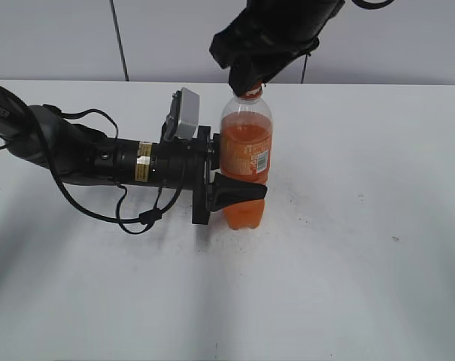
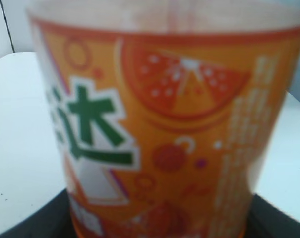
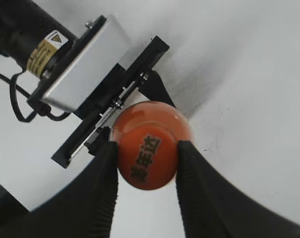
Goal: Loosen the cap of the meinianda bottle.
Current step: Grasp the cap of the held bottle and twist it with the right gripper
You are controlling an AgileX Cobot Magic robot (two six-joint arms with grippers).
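The meinianda bottle (image 1: 246,162) stands upright on the white table, half full of orange drink. Its orange label (image 2: 159,134) fills the left wrist view. My left gripper (image 1: 231,180) comes in from the left and is shut on the bottle's body at label height. The orange cap (image 3: 146,152), with dark characters on top, sits between the two black fingers of my right gripper (image 3: 146,151). Both fingers press its sides. In the exterior view the right gripper (image 1: 250,86) comes down from above and hides most of the cap.
The white table (image 1: 362,248) spreads round the bottle. The left arm with its black cable (image 1: 129,222) lies along the table on the left. A grey wall stands behind the table's far edge.
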